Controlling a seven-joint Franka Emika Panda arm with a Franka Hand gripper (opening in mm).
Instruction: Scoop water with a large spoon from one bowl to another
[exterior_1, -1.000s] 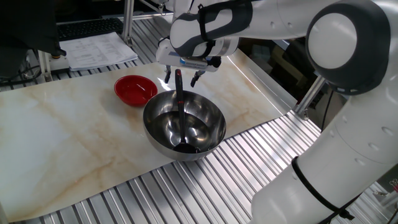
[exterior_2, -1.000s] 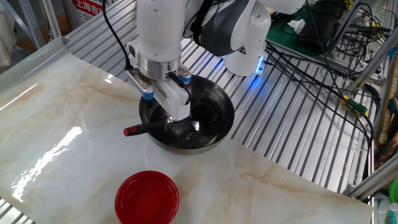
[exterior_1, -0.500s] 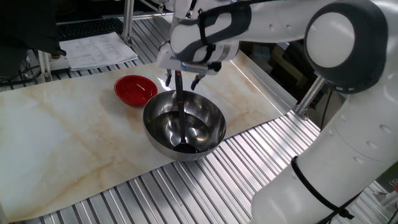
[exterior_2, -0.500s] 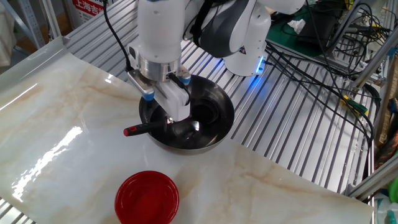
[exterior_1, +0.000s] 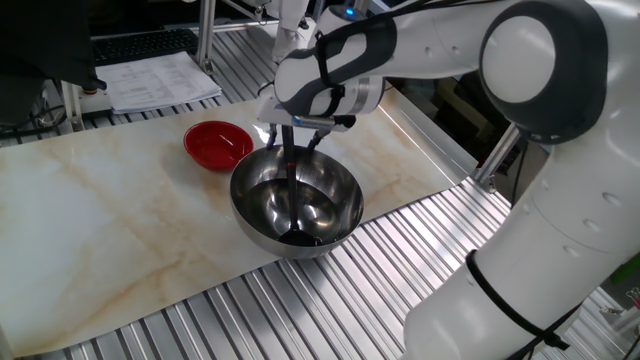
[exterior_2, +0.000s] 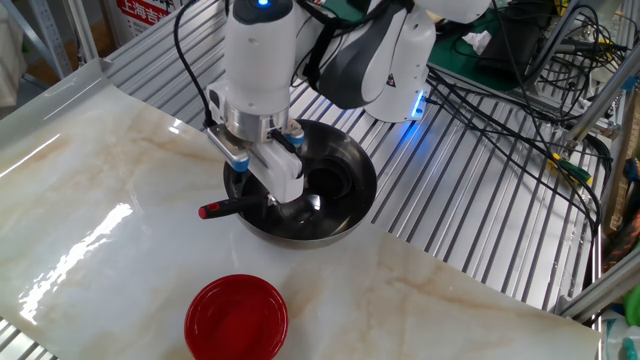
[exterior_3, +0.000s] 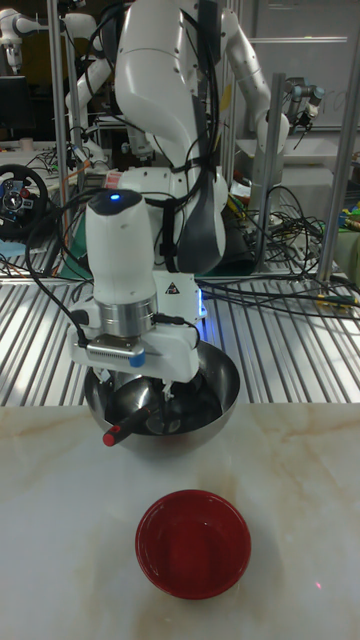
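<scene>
The large steel bowl (exterior_1: 258, 224) stands on the marble board, with faint shine of water inside. The black ladle (exterior_1: 291, 190) lies in it, scoop (exterior_2: 300, 206) at the bottom. Its handle leans over the rim, and its red-marked end (exterior_2: 206, 211) sticks out. My gripper (exterior_1: 292, 138) hangs low over the bowl's rim, open, with one finger on each side of the handle (exterior_3: 135, 424). The small red bowl (exterior_1: 217, 143) sits on the board beside the steel bowl (exterior_2: 366, 168), apart from it. In the other fixed view the red bowl (exterior_2: 236, 317) is nearest the camera.
The marble board (exterior_1: 110, 220) lies on a slatted metal table (exterior_1: 300, 310). Papers (exterior_1: 160, 80) and a keyboard sit at the back. Cables (exterior_2: 520, 90) run across the slats behind the arm. An aluminium post (exterior_1: 492, 158) stands to the right.
My gripper has come down from above the bowl to the ladle handle near the rim. Ladle and both bowls have not moved.
</scene>
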